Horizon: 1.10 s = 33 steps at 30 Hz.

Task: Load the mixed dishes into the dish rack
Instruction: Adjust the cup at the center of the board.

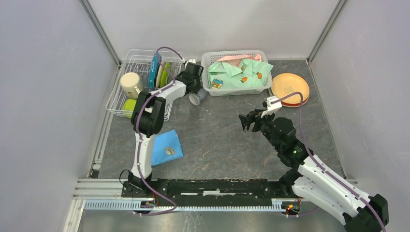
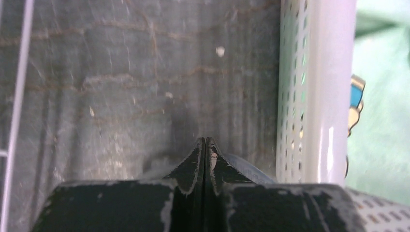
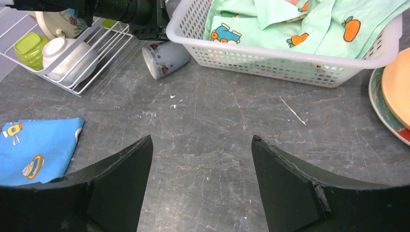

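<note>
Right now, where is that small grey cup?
The small grey cup lies tipped left of centre in the top view, between the white wire dish rack and white latticed basket.

The left gripper point(image 2: 205, 143) has its two black fingers pressed together, with nothing between them, above the grey stone-patterned table point(image 2: 121, 87). A white perforated basket point(image 2: 314, 96) holding green clothing point(image 2: 382, 125) stands at the right. A thin white wire point(image 2: 19, 96) runs down the left edge.

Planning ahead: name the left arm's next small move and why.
Probably open the left end effector and drop toward the grey cup: it is shut on nothing, and the cup lies tipped beside the white basket, outside the dish rack.
</note>
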Motion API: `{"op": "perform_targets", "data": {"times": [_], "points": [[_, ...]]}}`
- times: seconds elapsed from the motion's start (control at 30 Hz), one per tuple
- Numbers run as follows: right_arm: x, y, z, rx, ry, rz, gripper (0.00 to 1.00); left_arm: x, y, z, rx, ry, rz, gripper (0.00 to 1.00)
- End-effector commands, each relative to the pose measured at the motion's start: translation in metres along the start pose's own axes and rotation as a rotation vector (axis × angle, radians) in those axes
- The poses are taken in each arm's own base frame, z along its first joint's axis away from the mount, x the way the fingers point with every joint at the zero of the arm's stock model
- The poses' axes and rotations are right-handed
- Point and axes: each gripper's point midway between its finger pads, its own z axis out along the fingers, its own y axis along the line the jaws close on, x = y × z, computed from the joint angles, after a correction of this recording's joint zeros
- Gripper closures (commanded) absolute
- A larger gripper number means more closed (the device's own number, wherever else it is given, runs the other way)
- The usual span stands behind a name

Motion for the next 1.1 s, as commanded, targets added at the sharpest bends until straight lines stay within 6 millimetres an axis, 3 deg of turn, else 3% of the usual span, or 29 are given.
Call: {"op": "perform_targets", "data": {"times": [0.0, 0.2, 0.33, 0.57, 0.7, 0.87, 1.03, 1.07], "points": [[-0.001, 0.003, 0.0, -0.016, -0.018, 0.035, 0.19, 0.022, -0.011, -0.03, 0.009, 0.07, 0.005, 0.97], [0.0, 0.003, -0.002, -0.019, -0.025, 0.048, 0.19, 0.046, -0.002, -0.043, -0.02, 0.136, 0.007, 0.92], [0.005, 0.003, -0.003, -0.02, -0.028, 0.069, 0.19, 0.05, -0.007, -0.056, 0.019, 0.151, -0.023, 0.85], [0.033, 0.003, 0.013, -0.011, 0.023, 0.102, 0.19, 0.044, -0.018, -0.091, 0.112, 0.14, -0.067, 0.7], [0.041, 0.013, 0.028, -0.015, 0.048, 0.245, 0.23, 0.039, -0.017, -0.11, 0.133, 0.123, -0.072, 0.66], [0.047, 0.03, 0.054, -0.064, 0.051, 0.261, 0.22, 0.021, -0.008, -0.137, 0.164, 0.087, -0.087, 0.59], [0.059, 0.031, 0.079, 0.038, 0.044, 0.202, 0.23, 0.002, 0.01, -0.165, 0.162, 0.045, -0.063, 0.45], [0.061, 0.032, 0.085, 0.071, 0.05, 0.184, 0.23, -0.002, 0.013, -0.171, 0.16, 0.037, -0.052, 0.37]]}}
